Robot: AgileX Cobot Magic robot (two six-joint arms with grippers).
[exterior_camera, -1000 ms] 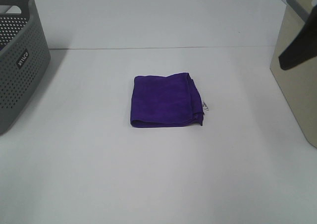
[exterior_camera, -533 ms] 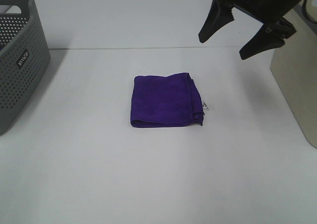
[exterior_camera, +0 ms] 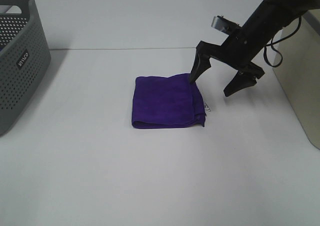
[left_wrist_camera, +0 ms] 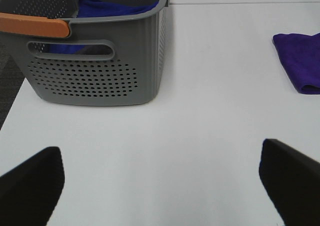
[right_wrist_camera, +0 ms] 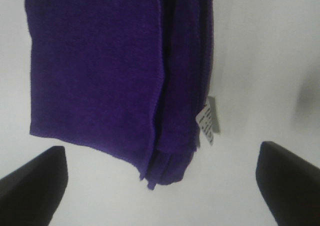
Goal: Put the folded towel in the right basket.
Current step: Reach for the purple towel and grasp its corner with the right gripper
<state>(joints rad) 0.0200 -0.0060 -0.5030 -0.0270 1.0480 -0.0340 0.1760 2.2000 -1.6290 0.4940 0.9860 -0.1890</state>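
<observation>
Folded towel (exterior_camera: 167,101) lies flat near the middle of the tabletop (exterior_camera: 150,186). Its layered open edges and white label (exterior_camera: 207,107) are turned toward 3 o'clock, the side where the beige right basket (exterior_camera: 302,81) stands well apart. I have the right claw (exterior_camera: 210,87) spread wide at the towel's 2 o'clock corner. One fingertip is at the cloth's far edge, though I cannot tell if it touches, and the other is out over bare tabletop. I judge this stance is meant to straddle the layered edge, so that closing would catch every fold together. Nothing is pinched yet. The left claw (left_wrist_camera: 160,186) hangs spread and empty at 9 o'clock, near the grey basket (left_wrist_camera: 100,71), out of the way, I reckon, since this job belongs to the other arm. The carry to the basket is not begun.
</observation>
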